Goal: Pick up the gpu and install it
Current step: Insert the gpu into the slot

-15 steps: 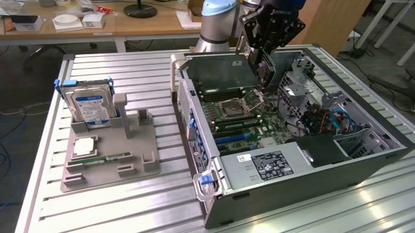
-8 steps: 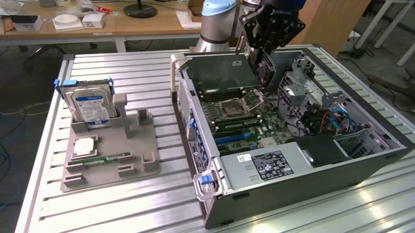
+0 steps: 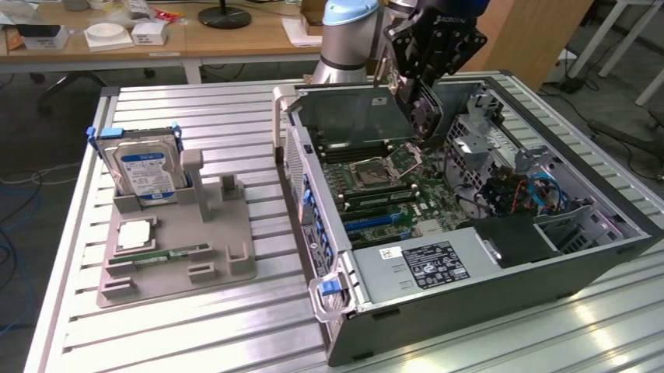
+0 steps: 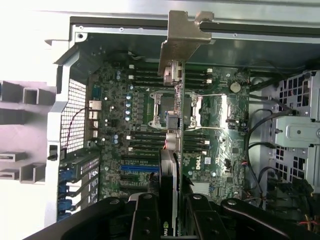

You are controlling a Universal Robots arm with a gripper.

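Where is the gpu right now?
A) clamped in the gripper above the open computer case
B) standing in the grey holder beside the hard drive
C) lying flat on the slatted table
A: the gripper is shut on the gpu, holding it edge-on over the motherboard inside the computer case.

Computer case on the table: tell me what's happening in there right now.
The robot arm's tool is closed on the gpu, holding it on edge above the motherboard inside the open computer case. The card's metal bracket points away from the wrist. It is not seated in a slot yet. On the exterior view's left, the hard drive stands in the grey holder, away from the arm.
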